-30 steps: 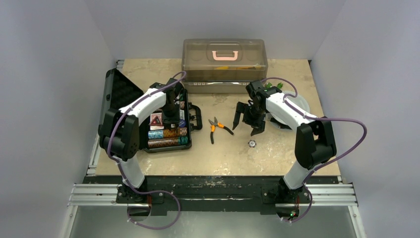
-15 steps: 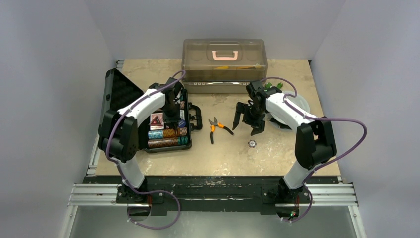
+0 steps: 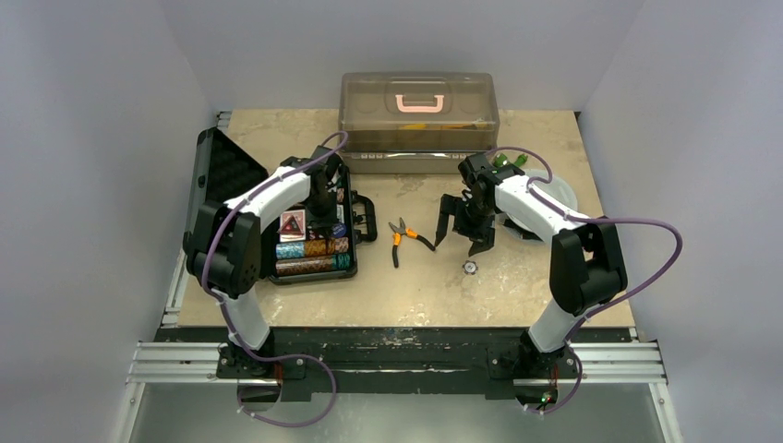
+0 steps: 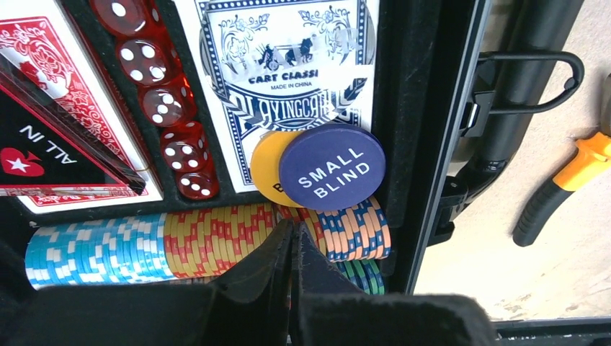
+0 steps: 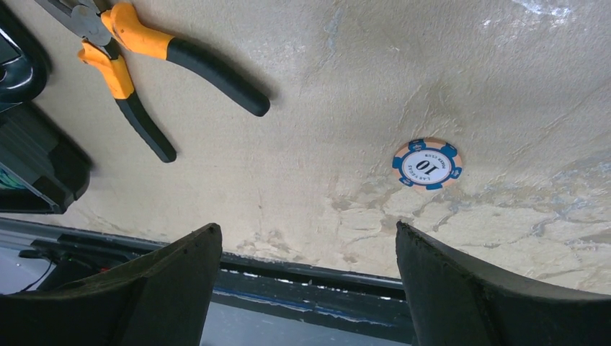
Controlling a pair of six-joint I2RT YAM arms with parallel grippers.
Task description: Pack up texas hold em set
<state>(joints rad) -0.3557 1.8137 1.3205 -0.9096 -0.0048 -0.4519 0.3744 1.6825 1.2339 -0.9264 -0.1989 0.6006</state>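
Pinched shut and empty, left gripper [image 4: 290, 231] over case [image 4: 405, 108] (blind button [image 4: 332, 166] already in); right gripper [image 5: 306, 231] wide, poised for loose chip [image 5: 426, 163].

dice [image 4: 166, 107]: glossy translucent | table [image 5: 346, 94]: rough, mottled, maybe stone

I see the small black plastic briefcase [image 3: 312, 277] open at left of the table [image 3: 517, 148], striped poker chips [image 4: 180, 241] in rows on edge, red dice [image 4: 169, 101] in a column, blue card deck [image 4: 288, 79], navy SMALL BLIND disc [image 4: 331, 167] atop it, one blue-and-peach 10 chip [image 5: 426, 164] lying loose, well apart
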